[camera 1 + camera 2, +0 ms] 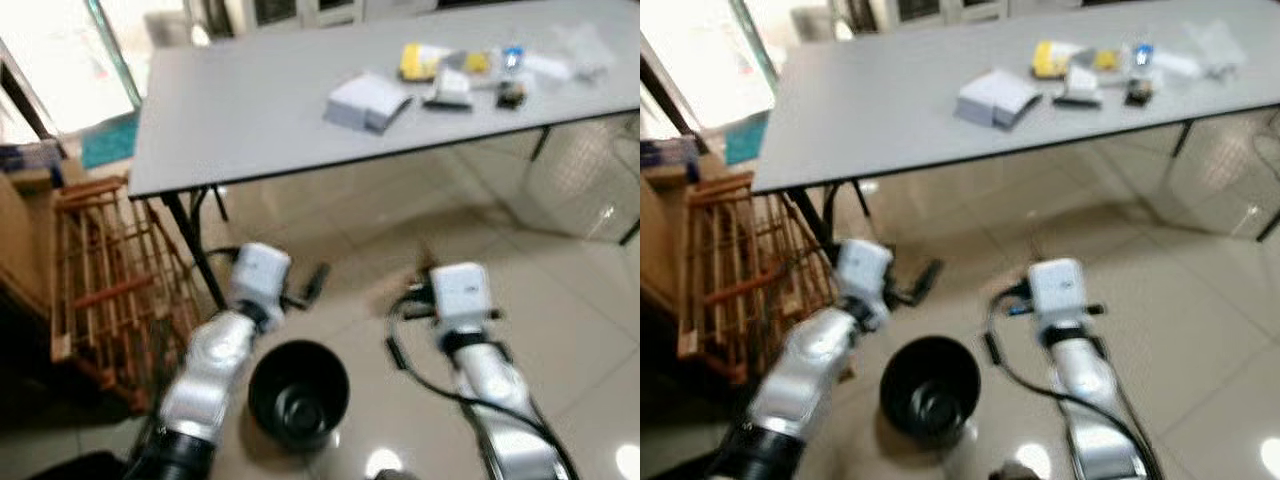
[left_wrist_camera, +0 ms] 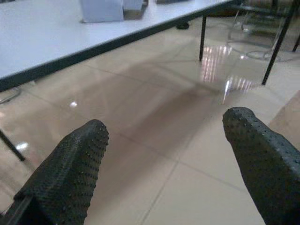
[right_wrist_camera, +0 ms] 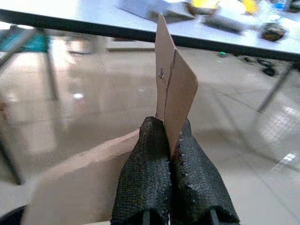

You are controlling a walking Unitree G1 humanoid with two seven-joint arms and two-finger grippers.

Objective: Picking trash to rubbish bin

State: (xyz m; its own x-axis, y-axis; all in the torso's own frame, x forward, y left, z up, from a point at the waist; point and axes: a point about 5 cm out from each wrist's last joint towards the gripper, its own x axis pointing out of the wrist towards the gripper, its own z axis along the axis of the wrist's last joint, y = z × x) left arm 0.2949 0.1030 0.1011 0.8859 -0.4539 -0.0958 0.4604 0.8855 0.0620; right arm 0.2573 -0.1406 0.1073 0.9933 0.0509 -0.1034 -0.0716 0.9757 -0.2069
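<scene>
A black round rubbish bin [image 1: 298, 392] stands on the tiled floor between my two arms. My right gripper [image 3: 169, 133] is shut on a flat piece of brown cardboard [image 3: 173, 79], which sticks up from between the fingers, just right of and beyond the bin. My left gripper [image 2: 166, 124] is open with nothing between its fingers, held over the floor left of and beyond the bin. On the grey table [image 1: 250, 110] ahead lie a white box [image 1: 368, 102], a yellow packet [image 1: 420, 60] and several small bits of litter.
A wooden rack [image 1: 100, 270] stands at the left beside the table's black legs [image 1: 195, 250]. Shiny tiled floor [image 1: 560, 300] spreads to the right under and in front of the table. More table legs [image 2: 202, 30] stand farther off.
</scene>
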